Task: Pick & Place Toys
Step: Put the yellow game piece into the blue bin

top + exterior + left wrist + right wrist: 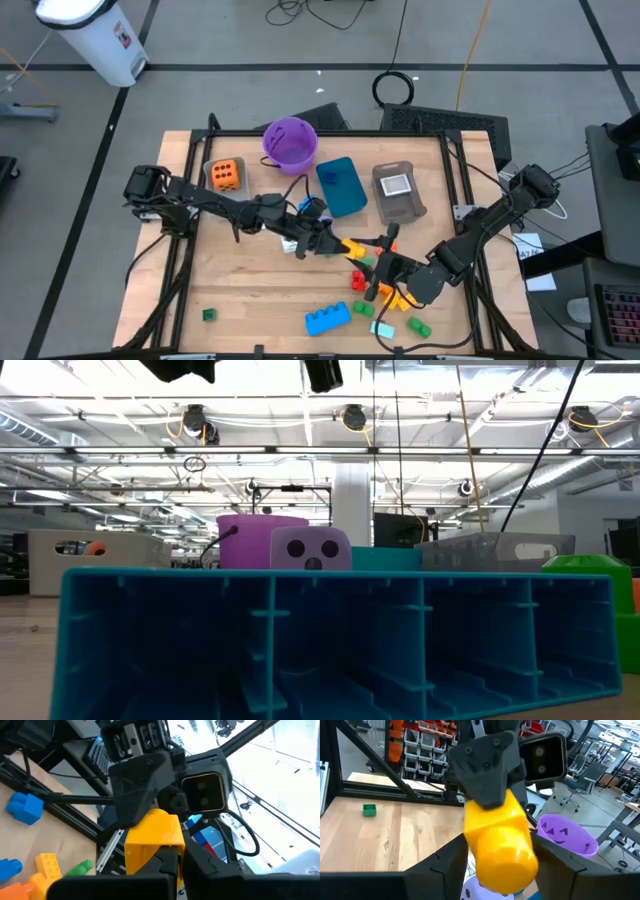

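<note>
Handover above the table's [250, 290] middle — your right pincer holds the yellow brick [152, 842]; the left pincer is nearly shut at its hollow end. Close the left squarely before the right lets go.

The table [250, 290] is pale wood with visible grain and a matt, smooth finish, framed by dark metal rails [190, 190]. The yellow brick [500, 840] is glossy moulded plastic, its rounded stud catching a soft sheen. The large blue brick [328, 318] looks like the same smooth plastic, and its hollow ribbed underside fills the low view. The purple bucket [290, 142] is smooth, slightly shiny plastic. The left claw [338, 243] and the right claw [378, 268] have matt black plastic housings. The floor [200, 40] is dull grey, like concrete.
</note>
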`<move>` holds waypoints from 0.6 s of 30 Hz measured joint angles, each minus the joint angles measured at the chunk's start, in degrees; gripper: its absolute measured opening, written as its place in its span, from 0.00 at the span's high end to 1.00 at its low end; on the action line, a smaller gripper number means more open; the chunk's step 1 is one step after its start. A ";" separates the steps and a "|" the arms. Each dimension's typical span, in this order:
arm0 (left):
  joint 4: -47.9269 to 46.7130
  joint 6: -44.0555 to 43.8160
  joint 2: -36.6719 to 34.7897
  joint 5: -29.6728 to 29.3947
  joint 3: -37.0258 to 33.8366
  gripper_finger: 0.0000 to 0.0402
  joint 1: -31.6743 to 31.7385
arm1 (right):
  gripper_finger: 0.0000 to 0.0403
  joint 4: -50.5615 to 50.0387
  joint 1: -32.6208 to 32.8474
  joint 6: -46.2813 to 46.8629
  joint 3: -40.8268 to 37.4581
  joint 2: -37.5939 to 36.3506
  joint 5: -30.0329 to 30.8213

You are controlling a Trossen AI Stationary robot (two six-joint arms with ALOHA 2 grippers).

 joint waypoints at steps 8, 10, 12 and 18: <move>-0.09 -0.56 0.00 0.17 0.00 0.95 0.00 | 0.62 0.10 0.00 -0.01 0.00 0.00 0.01; -0.05 -0.57 0.00 0.28 0.00 0.97 0.00 | 0.63 0.51 0.00 -0.07 0.00 0.00 0.01; -0.05 -0.59 -0.01 0.32 0.00 0.98 0.00 | 0.64 1.08 0.00 -0.24 0.00 0.00 -0.01; -0.25 -1.29 -0.02 0.82 0.02 0.89 0.00 | 0.63 1.40 0.00 -0.20 0.00 0.00 -0.08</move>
